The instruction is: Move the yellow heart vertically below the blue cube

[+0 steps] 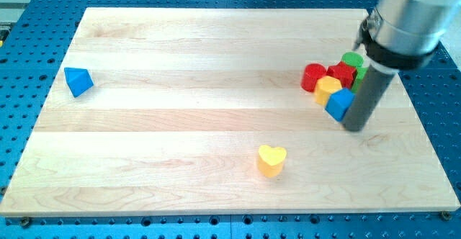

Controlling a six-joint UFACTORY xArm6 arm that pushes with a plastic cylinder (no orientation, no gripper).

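The yellow heart (271, 160) lies alone near the view's bottom centre of the wooden board (180, 124). The blue cube (338, 104) sits at the view's right, at the lower edge of a cluster of blocks. My tip (354, 127) rests on the board just right of and slightly below the blue cube, touching or nearly touching it. The heart is well to the left of and below the cube and my tip.
The cluster at the right also holds a red cylinder (313, 77), a red block (341, 73), a yellow block (328, 88) and a green block (352, 60) partly behind the rod. A blue triangular block (78, 80) lies at the far left.
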